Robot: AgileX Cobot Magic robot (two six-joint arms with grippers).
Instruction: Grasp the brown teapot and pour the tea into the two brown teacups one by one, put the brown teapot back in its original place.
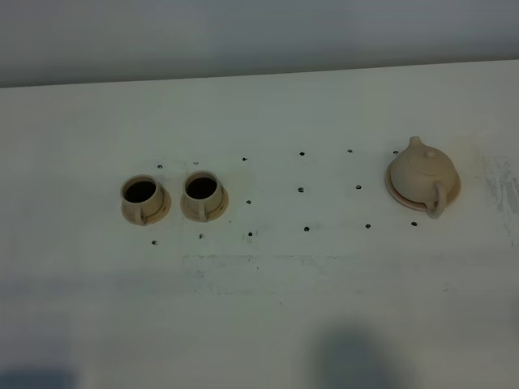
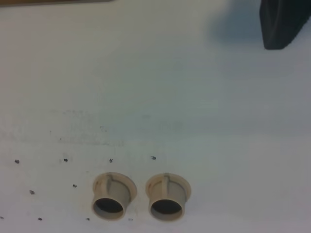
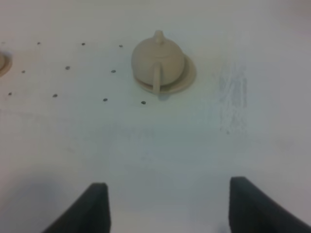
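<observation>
Pale tan teapot [image 1: 422, 173] sitting on its round coaster [image 1: 452, 193] at the right of the white table [image 1: 324, 308], loop handle turned toward the near edge, spout away. Two matching teacups [image 1: 144, 198] side by side at the left, well apart from the pot, dark inside. Right gripper [image 3: 167, 206] spread wide and empty, high over bare table nearer than the pot, roughly lined up with the handle. Left gripper [image 2: 279, 24] only a dark edge in its wrist view; closed, holding nothing visible.

Likely troubles, as judgement: a thin handle easy to miss or nudge, shoving the pot off the coaster; a loose pinch letting the pot swing and tip when lifted. Cups close together, so a wide approach could knock one or spill into the wrong one. Lid knob possibly loose during tilt.
</observation>
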